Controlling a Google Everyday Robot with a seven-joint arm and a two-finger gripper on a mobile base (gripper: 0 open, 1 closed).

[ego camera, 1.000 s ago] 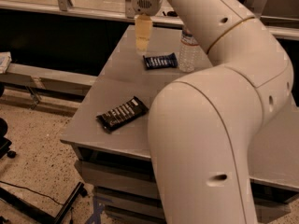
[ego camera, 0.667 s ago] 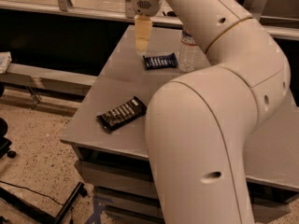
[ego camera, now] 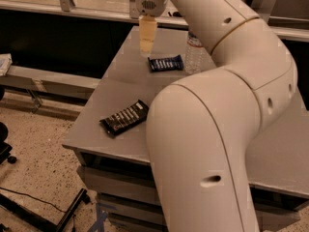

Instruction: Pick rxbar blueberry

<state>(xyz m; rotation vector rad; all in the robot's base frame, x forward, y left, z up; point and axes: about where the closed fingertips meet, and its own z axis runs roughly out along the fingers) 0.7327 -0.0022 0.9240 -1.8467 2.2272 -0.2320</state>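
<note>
Rxbar blueberry (ego camera: 165,63) dark blue, flat, lettering seemingly white; pincer (ego camera: 146,51) hovering beside.

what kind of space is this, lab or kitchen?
Probably a lab or test area: plain grey table, speckled floor with a loose cable. The gripper hangs above the table's far end, near the rxbar blueberry.
</note>
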